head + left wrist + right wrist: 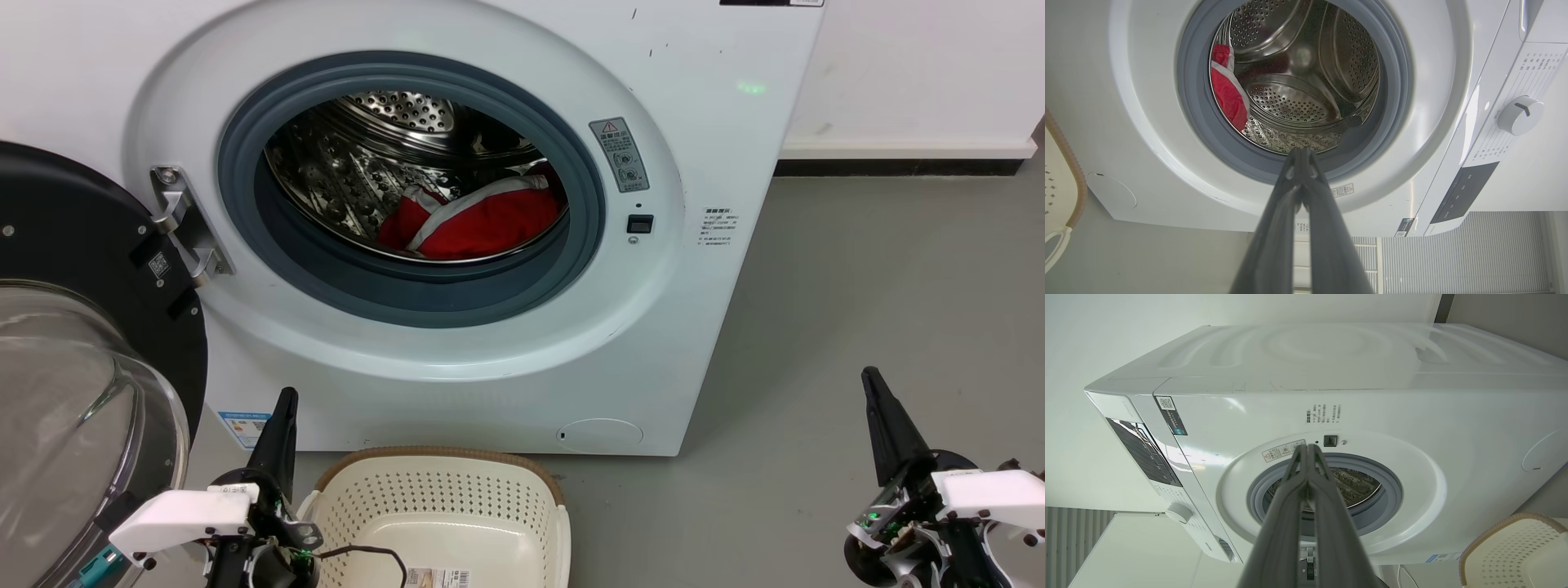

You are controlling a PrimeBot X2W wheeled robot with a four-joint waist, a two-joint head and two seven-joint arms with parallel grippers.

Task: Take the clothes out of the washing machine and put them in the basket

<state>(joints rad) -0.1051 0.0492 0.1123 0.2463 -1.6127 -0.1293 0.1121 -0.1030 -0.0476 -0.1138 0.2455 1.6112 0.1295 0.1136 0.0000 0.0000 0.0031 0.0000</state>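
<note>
A: Grey floor (857, 327), white washing machine (694, 122), door (82, 245) open. Where are the clothes (482, 224)?

B: Low in the drum (392, 106), lying across it. They're at one o'clock from the left gripper (287, 400) and ten from the right gripper (870, 380). Left looks nearer. Both are clenched on nothing. The basket (441, 498) sits at six, empty.

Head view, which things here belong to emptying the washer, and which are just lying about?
For the job:
clothes, lying inside the machine
washing machine
basket, no clothes in it
left pincer and right pincer, both shut

Just there:
warning sticker
door catch
dark skirting strip
</note>
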